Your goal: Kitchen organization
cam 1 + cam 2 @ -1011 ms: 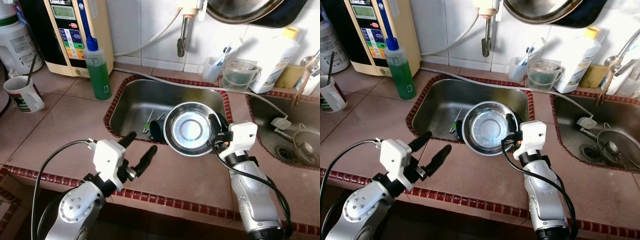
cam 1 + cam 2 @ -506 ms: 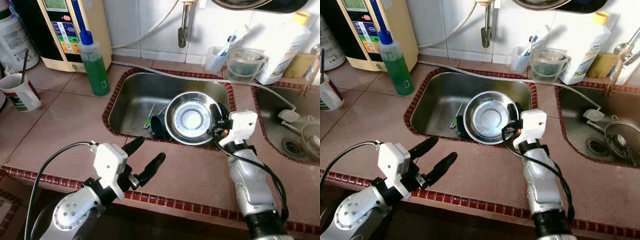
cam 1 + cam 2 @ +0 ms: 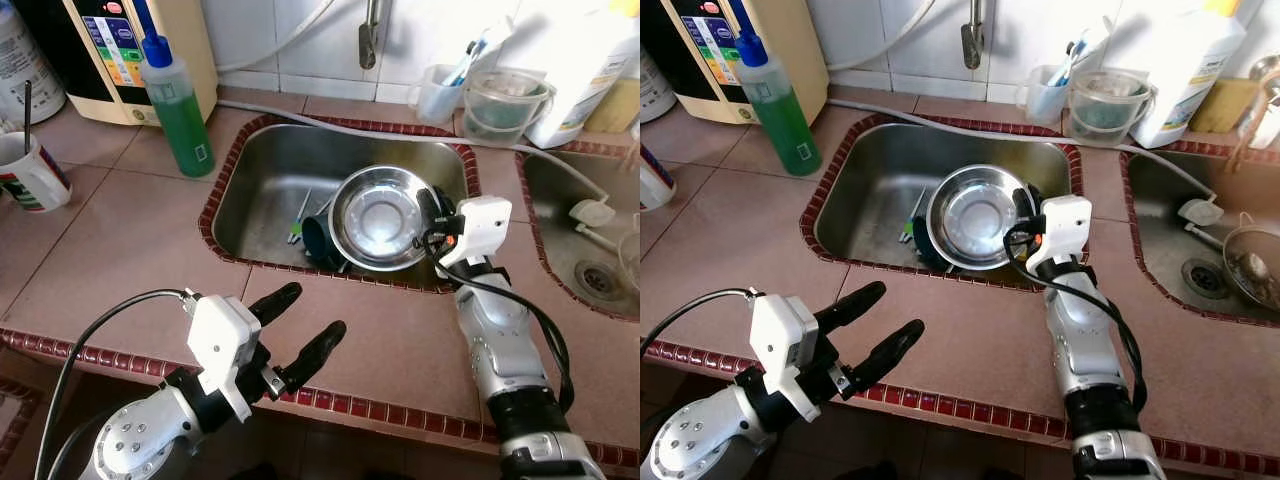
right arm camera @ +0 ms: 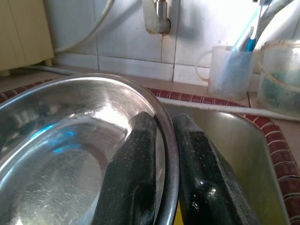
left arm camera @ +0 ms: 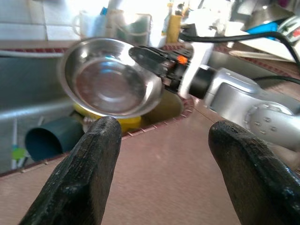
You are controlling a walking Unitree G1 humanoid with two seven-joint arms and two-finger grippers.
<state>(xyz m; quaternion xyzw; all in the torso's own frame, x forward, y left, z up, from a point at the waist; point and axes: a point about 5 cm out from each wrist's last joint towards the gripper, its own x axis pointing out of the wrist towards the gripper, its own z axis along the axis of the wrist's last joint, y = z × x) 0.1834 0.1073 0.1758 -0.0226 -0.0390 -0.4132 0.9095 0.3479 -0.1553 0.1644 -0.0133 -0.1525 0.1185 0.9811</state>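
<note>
Here, we are pinching rim of steel bowl (image 3: 378,218) with right gripper (image 3: 432,222), one finger inside, one outside, so bowl hangs tilted over sink (image 3: 262,180), above dark cup (image 3: 318,243). Left gripper (image 3: 300,332) waiting spread wide, empty, at counter (image 3: 120,250) edge in front of sink, probably clear of bowl.

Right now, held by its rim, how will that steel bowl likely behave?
The steel bowl looks stiff and fairly light. The right end effector pinches only its thin rim, so it may pivot or tilt. Its polished metal is probably slippery.
</note>
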